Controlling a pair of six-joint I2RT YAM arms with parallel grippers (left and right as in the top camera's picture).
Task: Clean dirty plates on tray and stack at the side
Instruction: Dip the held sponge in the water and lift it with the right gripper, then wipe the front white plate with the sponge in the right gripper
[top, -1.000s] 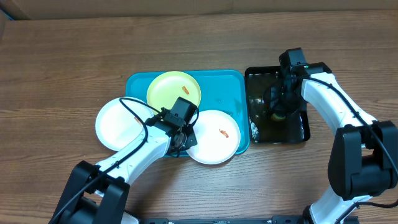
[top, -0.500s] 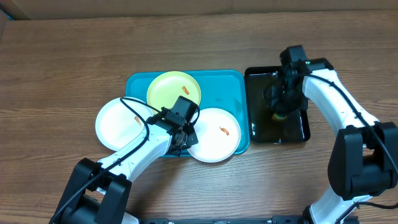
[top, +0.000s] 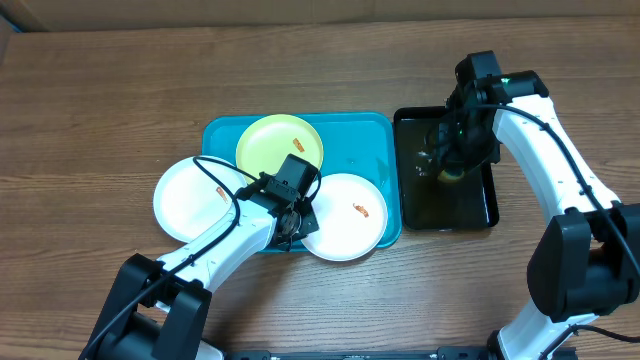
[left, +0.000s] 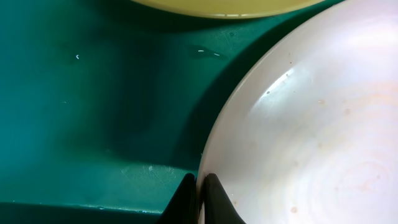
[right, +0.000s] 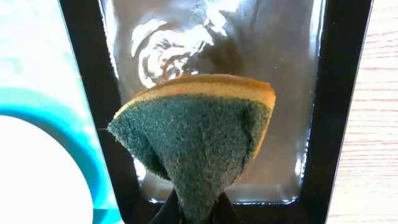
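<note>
The turquoise tray (top: 220, 135) holds a pale yellow-green plate (top: 279, 144) at the back and a white plate (top: 345, 217) with an orange smear at its front right. Another white plate (top: 190, 198) overlaps the tray's left rim. My left gripper (top: 292, 226) is shut on the rim of the front white plate (left: 311, 137), over the tray floor (left: 93, 99). My right gripper (top: 449, 163) is shut on a green and yellow sponge (right: 199, 134), held above the black tray (right: 342, 93) of water.
The narrow black tray (top: 490, 215) stands right of the turquoise tray, touching it. Bare wooden table (top: 100, 80) lies around both trays. A cardboard edge runs along the back.
My right gripper has lifted the sponge up out of the black tray's water and moved slightly back. The left arm and the plates have not moved.
</note>
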